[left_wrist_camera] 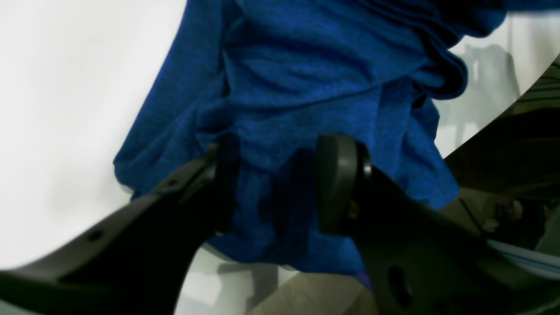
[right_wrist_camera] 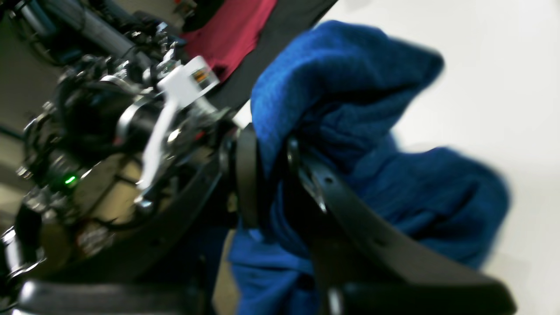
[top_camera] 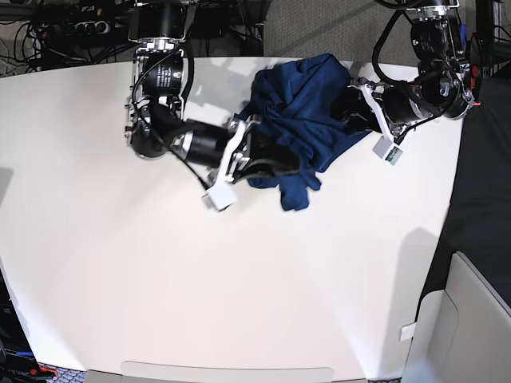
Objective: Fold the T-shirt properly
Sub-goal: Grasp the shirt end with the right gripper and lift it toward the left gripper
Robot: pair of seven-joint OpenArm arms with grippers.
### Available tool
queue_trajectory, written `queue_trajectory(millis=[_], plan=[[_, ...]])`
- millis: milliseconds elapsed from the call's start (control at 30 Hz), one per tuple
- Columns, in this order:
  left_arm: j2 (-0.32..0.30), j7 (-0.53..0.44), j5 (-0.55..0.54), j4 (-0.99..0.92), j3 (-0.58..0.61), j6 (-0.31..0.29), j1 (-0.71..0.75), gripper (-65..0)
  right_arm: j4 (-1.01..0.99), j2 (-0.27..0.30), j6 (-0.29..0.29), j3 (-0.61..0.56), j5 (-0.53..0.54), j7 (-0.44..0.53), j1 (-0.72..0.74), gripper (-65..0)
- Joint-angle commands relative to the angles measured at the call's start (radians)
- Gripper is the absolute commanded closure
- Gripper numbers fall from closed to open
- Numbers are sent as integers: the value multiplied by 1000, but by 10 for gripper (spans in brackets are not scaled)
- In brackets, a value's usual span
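Observation:
The dark blue T-shirt (top_camera: 299,112) lies bunched and creased at the far middle of the white table (top_camera: 239,279), stretched between my two grippers. My right gripper (top_camera: 267,155) is at the shirt's near left edge. In the right wrist view the right gripper (right_wrist_camera: 271,170) is shut on a thick fold of the T-shirt (right_wrist_camera: 350,87). My left gripper (top_camera: 349,108) is at the shirt's far right edge. In the left wrist view the left gripper (left_wrist_camera: 278,183) is closing on a bunch of the T-shirt (left_wrist_camera: 306,78), with cloth filling the gap between the fingers.
A red cloth (right_wrist_camera: 232,30) and a black cloth (right_wrist_camera: 284,22) lie beyond the table's edge behind the left arm (right_wrist_camera: 131,118). A black cloth (top_camera: 487,159) hangs off the table's right side. Cables (top_camera: 64,24) lie at the far left.

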Motion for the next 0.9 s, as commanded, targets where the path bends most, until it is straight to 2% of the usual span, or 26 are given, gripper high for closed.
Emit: queue_trajectory(millis=[0,267,400,533,700,867], plan=[[-13,1,-22,30,-2,-4,10,-238,14,-7,6,7,26,20,28,-31],[-26,5,-23,105,3,-6,41,-124,-21,25,6,98,23,21,86,-31],[-27,5,-14,98,57,-6,41,-69,-32,28,6,127,24,21,106,-31],[-50,-19,-11,6,175,-1,34,-64,-32,39,6,134,26,21,121,-31],[-50,-163,53,-96,272,-1,23,-64,-32,36,6,134,26,21,131,-31],[-47,-208,63,-166,341,0,-83,-64,-25,34,6,136,27,20,137,-31]])
